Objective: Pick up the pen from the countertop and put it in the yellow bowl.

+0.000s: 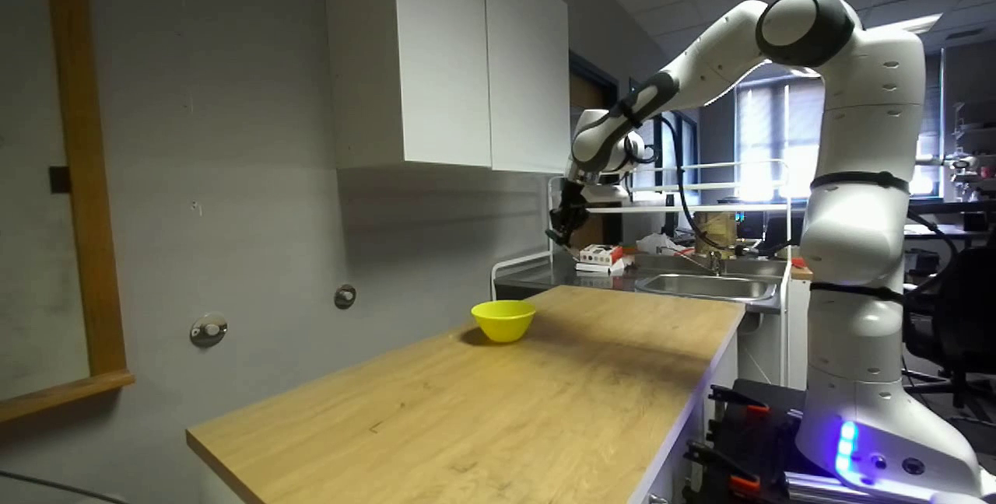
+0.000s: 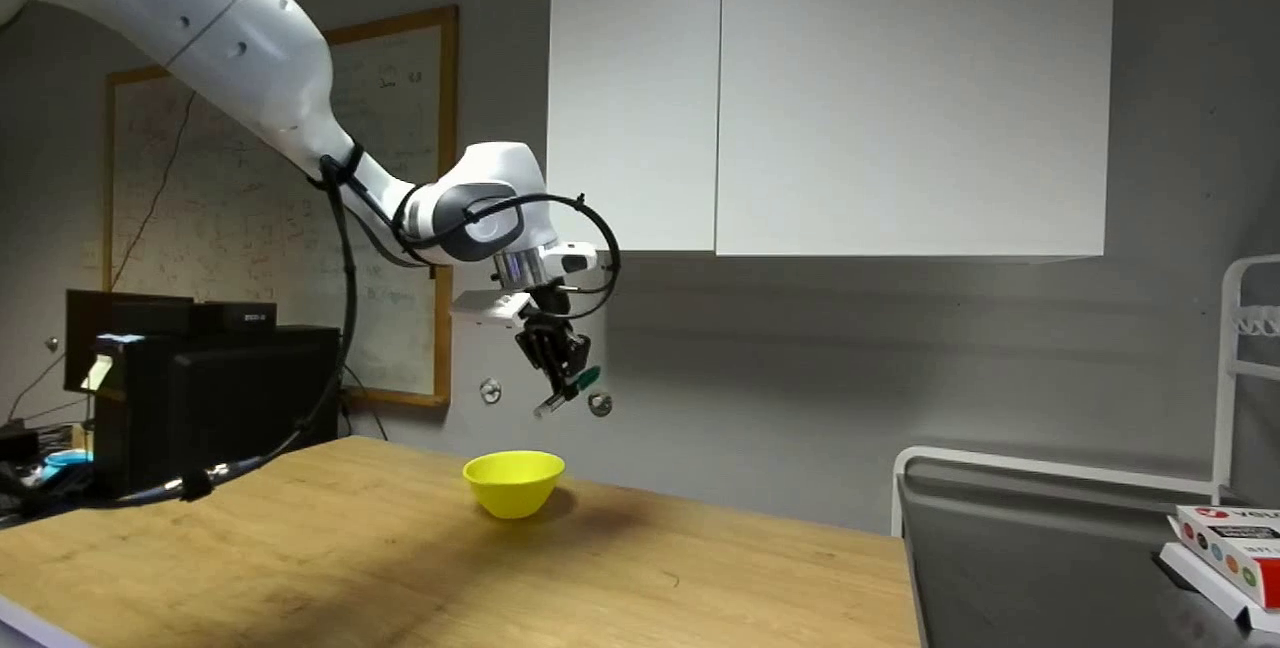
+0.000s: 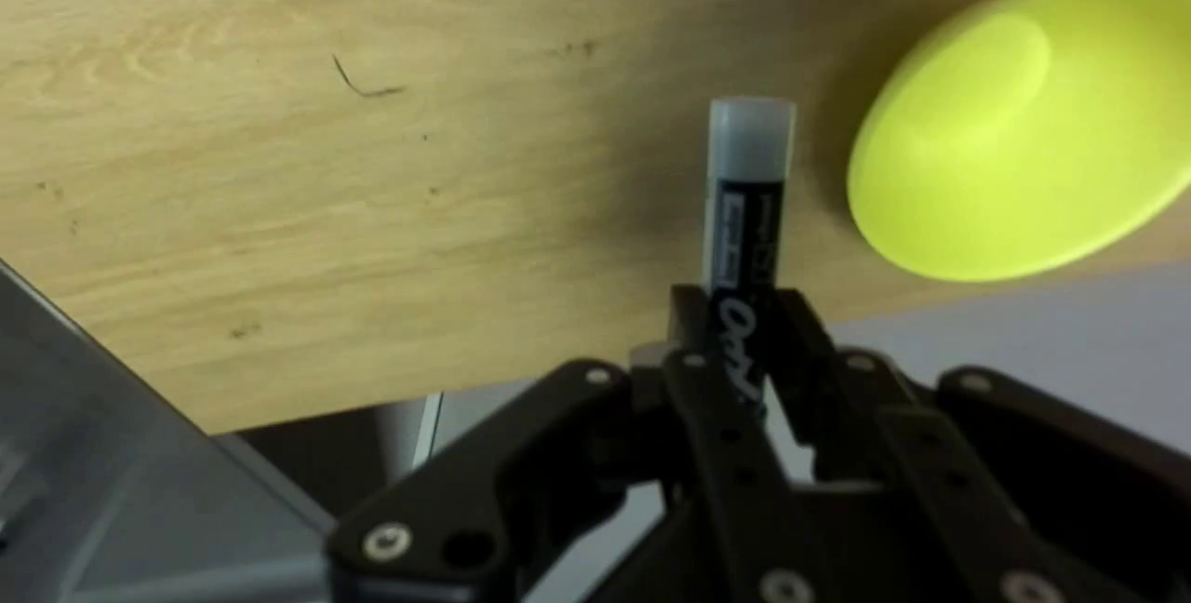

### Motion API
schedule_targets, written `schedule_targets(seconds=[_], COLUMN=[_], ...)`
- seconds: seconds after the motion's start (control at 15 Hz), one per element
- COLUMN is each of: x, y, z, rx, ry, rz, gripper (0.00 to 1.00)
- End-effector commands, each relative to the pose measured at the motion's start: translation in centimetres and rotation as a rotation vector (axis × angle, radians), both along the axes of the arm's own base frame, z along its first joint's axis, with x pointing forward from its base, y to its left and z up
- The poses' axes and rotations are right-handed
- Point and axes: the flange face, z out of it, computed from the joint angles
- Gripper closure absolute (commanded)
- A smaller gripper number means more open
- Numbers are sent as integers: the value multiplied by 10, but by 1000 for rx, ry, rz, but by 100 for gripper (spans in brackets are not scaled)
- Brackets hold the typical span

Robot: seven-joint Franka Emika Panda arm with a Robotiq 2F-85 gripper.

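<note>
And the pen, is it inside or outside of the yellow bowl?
Outside. The end effector holds the pen; in an exterior view it is in the air, apart from the yellow bowl.

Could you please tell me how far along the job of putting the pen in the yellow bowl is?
Already done: the pen is off the countertop, raised in the air in both exterior views. In hand: the tool grips it from both sides in the wrist view. Remaining: the yellow bowl stands right of the pen in the wrist view, so the pen probably needs moving over it, then releasing inside.
</note>
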Motion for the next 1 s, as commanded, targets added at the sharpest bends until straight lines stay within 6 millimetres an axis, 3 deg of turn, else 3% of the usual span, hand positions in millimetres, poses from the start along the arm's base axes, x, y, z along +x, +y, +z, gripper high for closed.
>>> schedule_targets(seconds=[0.0,0.2,0.4,0.73,0.93], x=[40,65,83,93,95], y=[32,61,85,117,133], z=[9,2,-23,-79,-102], rx=[-14,-50,-88,-146,-159], ry=[-100,-160,-179,-142,-119], rz=[-112,-165,-192,-197,-185], gripper=[89,89,89,89,89])
